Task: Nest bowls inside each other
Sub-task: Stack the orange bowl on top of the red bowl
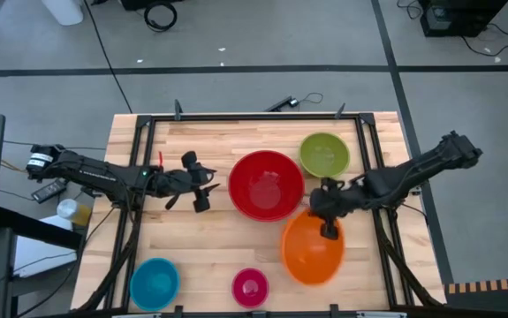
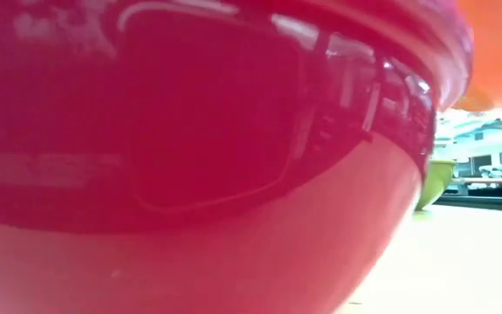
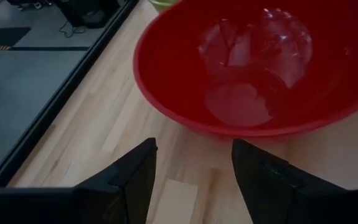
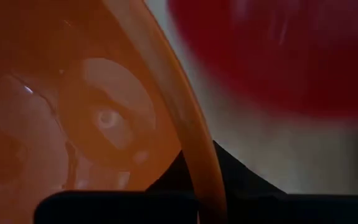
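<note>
The red bowl (image 1: 266,184) stands upright on its base at the table's middle and fills the low view (image 2: 189,157). Just to its left my left gripper (image 1: 202,185) (image 3: 194,162) is open and empty, pointing at the bowl (image 3: 259,62). The orange bowl (image 1: 313,249) is near-right of the red one, with my right gripper (image 1: 329,221) (image 4: 197,186) shut on its rim. In the low view the orange bowl (image 2: 495,52) shows high up beside the red one. The green bowl (image 1: 324,155) stands far right, the blue bowl (image 1: 155,283) and the pink bowl (image 1: 250,287) near the front edge. My right gripper holds the orange bowl's rim (image 4: 194,155) at its far side, the side toward the red bowl, with one finger inside and one finger (image 4: 235,174) outside the wall. The fingers slant down from the table's far right. The held side is raised and the bowl is tilted.
Black frame rails (image 1: 143,168) run along the table's left, right and far sides. Bare wood (image 1: 200,247) lies between the red bowl and the two small bowls at the front. The green bowl (image 2: 434,183) sits close behind my right arm.
</note>
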Robot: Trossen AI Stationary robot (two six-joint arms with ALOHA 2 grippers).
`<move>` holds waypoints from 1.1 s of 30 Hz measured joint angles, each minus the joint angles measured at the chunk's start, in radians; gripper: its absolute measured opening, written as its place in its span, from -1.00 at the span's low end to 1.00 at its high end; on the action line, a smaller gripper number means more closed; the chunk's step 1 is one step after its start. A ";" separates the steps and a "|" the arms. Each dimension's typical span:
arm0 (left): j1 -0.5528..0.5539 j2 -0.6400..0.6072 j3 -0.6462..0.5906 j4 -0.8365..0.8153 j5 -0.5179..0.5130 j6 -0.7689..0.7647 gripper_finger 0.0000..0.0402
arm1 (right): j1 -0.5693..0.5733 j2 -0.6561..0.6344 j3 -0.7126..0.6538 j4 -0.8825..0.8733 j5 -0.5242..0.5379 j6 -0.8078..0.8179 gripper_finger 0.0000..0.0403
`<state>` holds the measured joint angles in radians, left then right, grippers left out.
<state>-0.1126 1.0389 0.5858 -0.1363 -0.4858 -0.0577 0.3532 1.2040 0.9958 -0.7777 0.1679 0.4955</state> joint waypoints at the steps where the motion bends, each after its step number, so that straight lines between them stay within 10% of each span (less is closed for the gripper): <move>1: 0.004 0.000 0.000 0.005 0.000 -0.001 0.06 | -0.017 -0.014 0.008 0.049 0.038 -0.043 -0.92; 11: 0.016 0.000 0.000 0.054 0.000 0.015 0.06 | -0.328 0.091 0.016 0.555 0.284 -0.207 -0.90; 22: 0.025 0.000 0.000 0.027 0.000 0.027 0.06 | -0.526 0.334 0.015 0.394 -0.002 -0.081 -0.87; 33: 0.025 0.002 0.000 0.027 0.000 0.017 0.06 | -0.558 0.267 0.065 0.203 0.052 -0.114 -0.36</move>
<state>-0.0872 1.0405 0.5858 -0.1089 -0.4854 -0.0410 -0.2051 1.4709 1.0609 -0.5748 0.2200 0.3816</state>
